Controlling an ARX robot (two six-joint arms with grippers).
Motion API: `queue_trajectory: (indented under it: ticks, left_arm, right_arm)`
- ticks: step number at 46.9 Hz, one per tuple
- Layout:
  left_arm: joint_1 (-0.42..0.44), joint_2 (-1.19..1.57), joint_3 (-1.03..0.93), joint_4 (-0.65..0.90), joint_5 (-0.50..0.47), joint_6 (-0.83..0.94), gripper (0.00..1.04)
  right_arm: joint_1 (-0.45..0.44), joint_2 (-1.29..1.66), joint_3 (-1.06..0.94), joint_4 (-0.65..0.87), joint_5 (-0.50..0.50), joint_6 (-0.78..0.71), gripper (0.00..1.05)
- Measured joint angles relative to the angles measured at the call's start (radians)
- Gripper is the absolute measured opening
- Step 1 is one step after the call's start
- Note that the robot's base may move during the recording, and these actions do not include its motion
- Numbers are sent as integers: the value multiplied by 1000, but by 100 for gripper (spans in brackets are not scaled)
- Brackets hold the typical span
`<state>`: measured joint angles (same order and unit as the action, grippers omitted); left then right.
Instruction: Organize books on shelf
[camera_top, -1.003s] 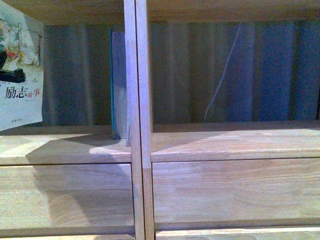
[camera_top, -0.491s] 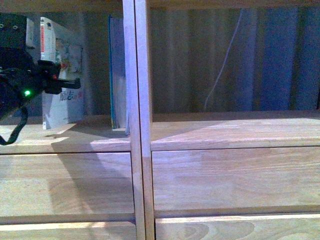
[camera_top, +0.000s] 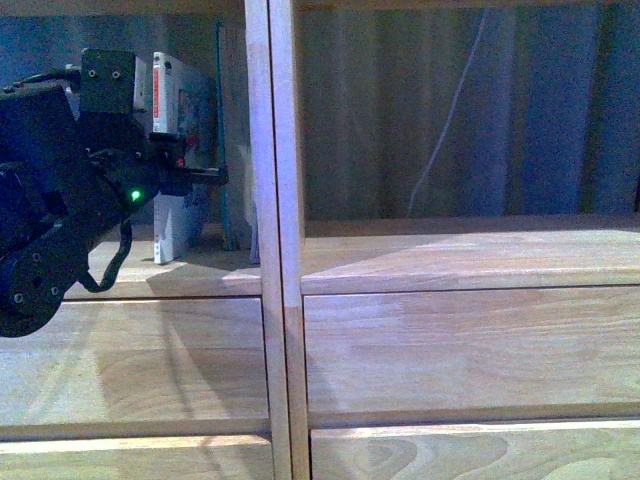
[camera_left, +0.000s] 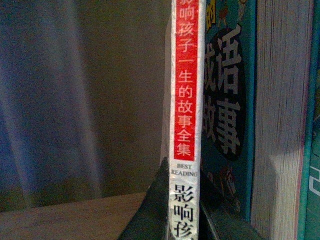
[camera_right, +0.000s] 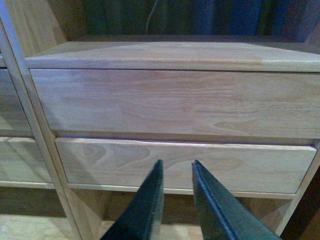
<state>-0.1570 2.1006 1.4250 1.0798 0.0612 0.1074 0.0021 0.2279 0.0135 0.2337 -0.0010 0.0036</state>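
In the shelf (camera_top: 280, 300) my left claw (camera_left: 184, 200) clamps the white book (camera_left: 186, 100) upright, closer to the teal book (camera_top: 223, 150) now; right claw (camera_right: 177, 164) ajar, empty

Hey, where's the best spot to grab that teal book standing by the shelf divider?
Probably its front page edge, approached straight from the front: the teal book stands upright against the divider, with the white book in the left hand crowding its other cover.

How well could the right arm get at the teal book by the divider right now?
Probably not well. The right gripper hangs low, facing drawer fronts in the other column. The divider stands between, and the left gripper holds the white book beside the teal book.
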Motion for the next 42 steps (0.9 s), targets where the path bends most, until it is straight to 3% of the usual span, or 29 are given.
queue_trajectory:
  ticks: [8,15,18,23,42]
  left_arm:
    - [0,0,6,-11,-15,-1,7]
    - [-4,0,23,-51,-45,-4,8]
    - [-5,1,26,-62,-66,-5,23]
    - [-5,9,26,-65,-77,-4,37]
    - [-5,16,18,-72,-92,-4,99]
  right_arm:
    - [0,-1,0,0,0,0,56]
    - [0,-1,0,0,0,0,74]
    - [0,-1,0,0,0,0,86]
    - [0,-1,0,0,0,0,99]
    - [0,-1,0,0,0,0,98]
